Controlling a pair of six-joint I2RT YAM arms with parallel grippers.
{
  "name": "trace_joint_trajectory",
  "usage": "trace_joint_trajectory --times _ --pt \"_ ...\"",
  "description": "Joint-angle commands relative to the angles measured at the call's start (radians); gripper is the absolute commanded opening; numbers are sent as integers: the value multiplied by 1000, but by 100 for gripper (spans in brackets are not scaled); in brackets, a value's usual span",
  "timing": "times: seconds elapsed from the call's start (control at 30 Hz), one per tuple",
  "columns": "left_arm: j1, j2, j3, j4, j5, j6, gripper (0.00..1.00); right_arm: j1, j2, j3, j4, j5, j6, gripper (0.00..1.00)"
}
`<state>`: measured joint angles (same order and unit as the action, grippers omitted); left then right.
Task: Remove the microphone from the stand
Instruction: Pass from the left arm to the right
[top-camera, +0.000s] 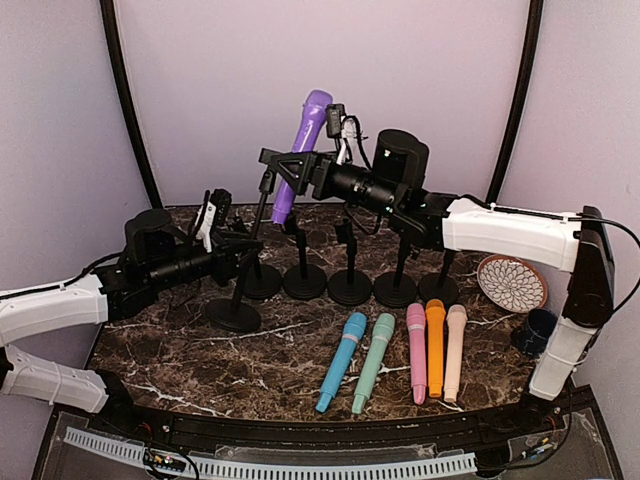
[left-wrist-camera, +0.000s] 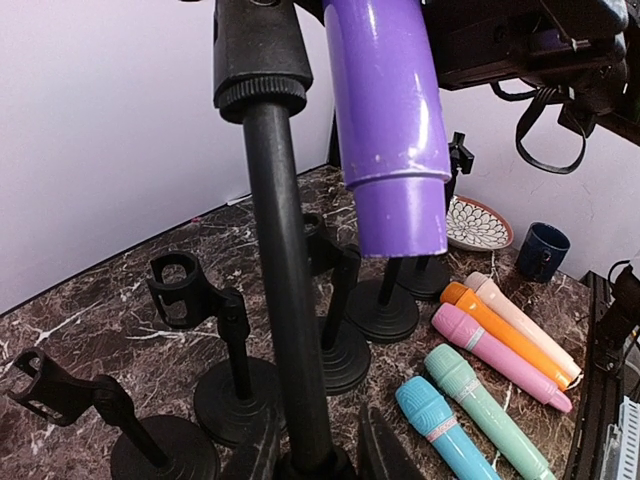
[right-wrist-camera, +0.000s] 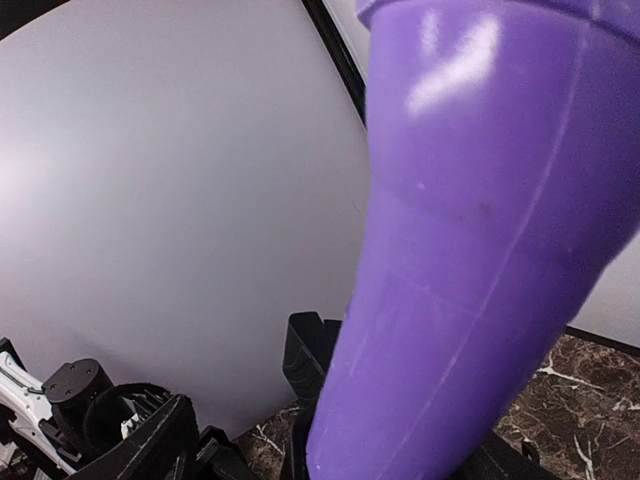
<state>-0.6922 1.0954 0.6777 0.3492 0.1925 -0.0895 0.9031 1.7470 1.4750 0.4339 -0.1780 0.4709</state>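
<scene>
Clamping stand (left-wrist-camera: 285, 300) with left hand (left-wrist-camera: 322, 452)

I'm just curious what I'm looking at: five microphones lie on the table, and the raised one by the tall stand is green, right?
Not quite. The raised microphone by the tall stand is purple, not green. Five microphones do lie on the table. The top view shows it.

count | microphone (top-camera: 312, 118) x6: one purple, five in other colours | black stand (top-camera: 305, 280) x6 | patterned plate (top-camera: 511, 282) x1 | dark cup (top-camera: 534, 330) x1
</scene>
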Motion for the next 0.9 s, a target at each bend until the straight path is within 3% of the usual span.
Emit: trace_joint_trajectory --times 0.0,0.53,0.67,0.73,0.87 --pt "-15 -26 19 77 -33 44 0 -8 5 25 63 13 17 74" --pt "-17 24 22 85 -6 16 3 -13 -16 -22 136 -96 9 20" --pt "-16 42 21 93 12 -2 22 -13 -39 -55 166 -122 0 10" --pt "-15 51 17 96 8 -9 39 -13 -52 -69 172 -124 -6 5" --pt "-16 65 15 99 13 -17 64 -13 -76 -83 171 -116 -24 1"
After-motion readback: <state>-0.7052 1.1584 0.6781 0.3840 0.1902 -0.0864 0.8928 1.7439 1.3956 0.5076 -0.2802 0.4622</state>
